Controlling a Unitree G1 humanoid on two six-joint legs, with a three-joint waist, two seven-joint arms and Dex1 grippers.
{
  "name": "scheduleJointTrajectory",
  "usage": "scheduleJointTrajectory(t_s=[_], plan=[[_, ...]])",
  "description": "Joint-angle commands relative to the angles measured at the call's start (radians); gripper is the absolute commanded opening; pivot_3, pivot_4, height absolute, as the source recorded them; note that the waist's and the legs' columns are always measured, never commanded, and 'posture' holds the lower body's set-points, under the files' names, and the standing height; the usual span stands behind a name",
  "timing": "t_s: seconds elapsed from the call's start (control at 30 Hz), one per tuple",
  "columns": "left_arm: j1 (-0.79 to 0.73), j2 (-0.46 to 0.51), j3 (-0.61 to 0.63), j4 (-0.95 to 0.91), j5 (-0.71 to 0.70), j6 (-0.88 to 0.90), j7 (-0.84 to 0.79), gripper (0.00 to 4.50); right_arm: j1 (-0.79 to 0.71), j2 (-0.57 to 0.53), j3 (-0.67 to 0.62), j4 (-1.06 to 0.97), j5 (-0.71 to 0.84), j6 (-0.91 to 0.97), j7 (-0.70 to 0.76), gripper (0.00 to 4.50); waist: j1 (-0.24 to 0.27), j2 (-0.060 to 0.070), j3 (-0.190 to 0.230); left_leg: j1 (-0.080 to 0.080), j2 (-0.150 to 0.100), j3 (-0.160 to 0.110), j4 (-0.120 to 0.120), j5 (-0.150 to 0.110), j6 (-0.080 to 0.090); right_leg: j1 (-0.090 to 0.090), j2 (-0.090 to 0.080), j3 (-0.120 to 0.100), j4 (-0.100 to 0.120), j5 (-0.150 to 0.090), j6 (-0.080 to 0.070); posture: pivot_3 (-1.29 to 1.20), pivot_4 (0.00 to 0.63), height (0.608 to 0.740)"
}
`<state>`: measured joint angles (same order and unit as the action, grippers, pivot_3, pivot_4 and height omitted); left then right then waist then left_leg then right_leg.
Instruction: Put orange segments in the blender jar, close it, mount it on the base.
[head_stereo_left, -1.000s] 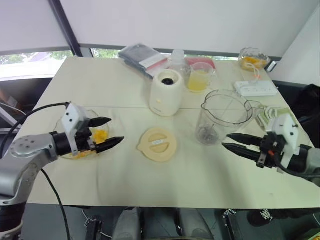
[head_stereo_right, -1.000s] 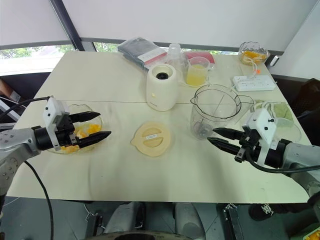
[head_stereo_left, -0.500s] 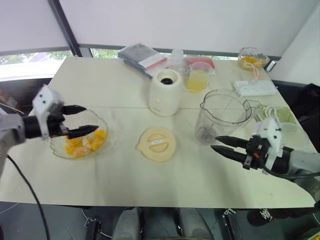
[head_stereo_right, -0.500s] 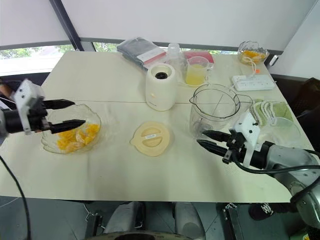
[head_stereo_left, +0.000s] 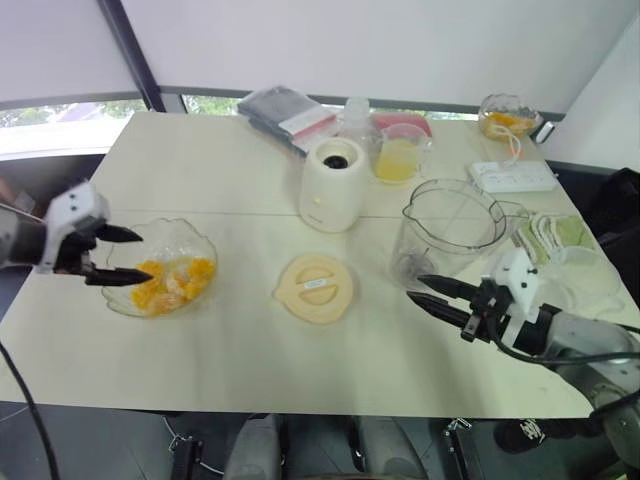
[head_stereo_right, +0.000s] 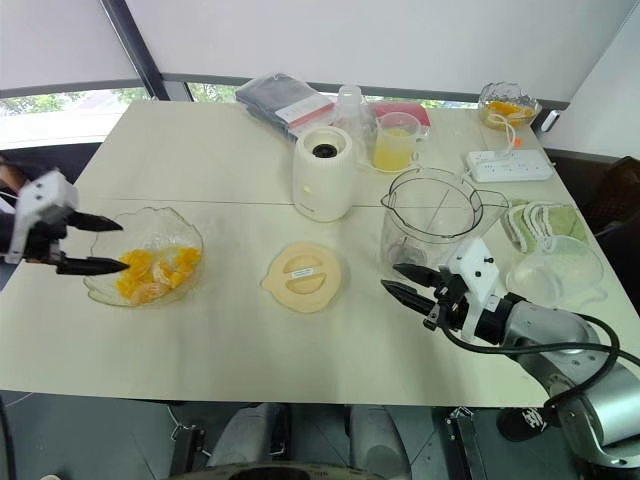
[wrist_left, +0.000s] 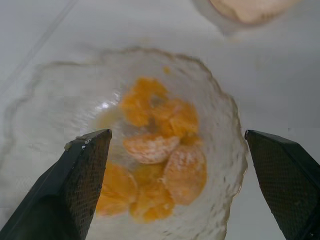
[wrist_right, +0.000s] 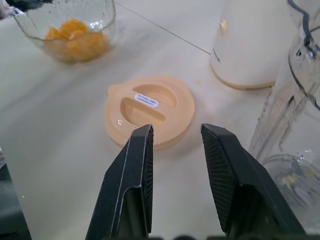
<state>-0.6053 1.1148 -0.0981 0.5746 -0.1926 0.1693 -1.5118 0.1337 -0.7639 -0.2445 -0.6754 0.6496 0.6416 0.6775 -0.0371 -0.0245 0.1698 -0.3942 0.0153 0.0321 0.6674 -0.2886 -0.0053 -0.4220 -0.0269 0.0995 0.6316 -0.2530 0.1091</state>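
Note:
The orange segments (head_stereo_left: 170, 282) lie heaped in a scalloped glass bowl (head_stereo_left: 200, 240) at the table's left. My left gripper (head_stereo_left: 140, 257) hovers at the bowl's left rim, open and empty; its wrist view looks down on the segments (wrist_left: 155, 150) between the spread fingers. The clear blender jar (head_stereo_left: 450, 225) stands uncovered right of centre, blades at its bottom. Behind the middle stands the cream base (head_stereo_left: 333, 185). My right gripper (head_stereo_left: 415, 289) is well above the table just in front of the jar, open with a small gap and holding nothing, pointing at the flat cream lid (wrist_right: 150, 107).
At the back stand a cup of yellow juice (head_stereo_left: 398, 158), a dark packet (head_stereo_left: 285, 112), a white power strip (head_stereo_left: 512, 177) and another glass bowl with fruit (head_stereo_left: 505, 118). A green cloth and a clear container (head_stereo_left: 580, 270) sit at the right edge.
My left gripper has drawn back to the left, from over the segments to the bowl's left rim, still open. My right gripper has slid a little left, in front of the jar.

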Motion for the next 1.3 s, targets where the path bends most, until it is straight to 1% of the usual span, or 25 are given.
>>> scheduleJointTrajectory(t_s=[0.03,0.13,0.3,0.47,0.6,1.0,1.17,1.3], plan=[[-0.052,-0.035,-0.025,0.095,0.076,-0.108,0.010,4.44,0.016,0.011,-0.020,-0.060,0.003,-0.016,-0.017,1.54,0.000,0.000,0.000,0.000,0.000,0.000,0.000,0.000,0.000,0.000,0.000,0.000,0.000,0.000,0.000,0.00,0.150,0.740],[-0.106,-0.088,-0.050,0.175,0.117,-0.126,0.014,4.44,0.033,0.024,-0.033,-0.092,0.017,-0.003,-0.050,1.54,0.001,-0.001,0.000,0.000,0.000,-0.001,0.000,0.000,0.000,0.000,0.000,0.000,0.001,0.002,0.003,0.00,0.150,0.740],[-0.212,-0.172,-0.075,0.329,0.192,-0.196,0.061,4.44,0.091,0.048,-0.057,-0.157,0.039,0.014,-0.094,1.54,0.005,-0.002,-0.001,-0.001,0.000,-0.002,0.001,0.000,0.000,0.000,0.000,0.000,0.001,0.002,0.004,0.00,0.150,0.740],[-0.268,-0.214,-0.084,0.450,0.244,-0.245,0.091,4.44,0.134,0.066,-0.068,-0.203,0.052,0.022,-0.138,1.54,0.002,-0.003,-0.001,-0.001,0.000,-0.004,0.001,0.000,0.000,0.000,0.000,0.000,0.001,0.002,0.004,0.00,0.150,0.740],[-0.298,-0.247,-0.079,0.504,0.266,-0.245,0.107,4.44,0.167,0.075,-0.075,-0.234,0.053,0.025,-0.163,1.54,0.001,-0.004,-0.002,-0.001,0.000,-0.005,0.002,0.000,0.000,0.000,0.000,-0.001,0.003,0.002,0.004,0.00,0.150,0.740],[-0.289,-0.311,-0.057,0.581,0.296,-0.233,0.206,4.44,0.188,0.068,-0.073,-0.260,0.061,0.029,-0.197,1.54,0.001,-0.005,-0.002,-0.001,0.000,-0.006,0.003,0.000,0.000,0.000,0.000,-0.001,0.005,0.002,0.004,0.00,0.150,0.740],[-0.264,-0.318,-0.057,0.593,0.302,-0.248,0.242,4.44,0.178,0.059,-0.072,-0.257,0.064,0.035,-0.199,1.54,0.000,-0.005,-0.002,-0.001,0.000,-0.006,0.004,0.000,0.000,0.000,0.000,-0.001,0.006,0.002,0.004,0.00,0.150,0.740],[-0.247,-0.323,-0.049,0.589,0.294,-0.242,0.253,4.44,0.170,0.058,-0.065,-0.259,0.065,0.042,-0.204,1.54,0.000,-0.005,-0.002,-0.001,0.001,-0.006,0.009,0.000,0.000,0.000,0.000,-0.001,0.011,0.002,0.004,0.00,0.150,0.740]])
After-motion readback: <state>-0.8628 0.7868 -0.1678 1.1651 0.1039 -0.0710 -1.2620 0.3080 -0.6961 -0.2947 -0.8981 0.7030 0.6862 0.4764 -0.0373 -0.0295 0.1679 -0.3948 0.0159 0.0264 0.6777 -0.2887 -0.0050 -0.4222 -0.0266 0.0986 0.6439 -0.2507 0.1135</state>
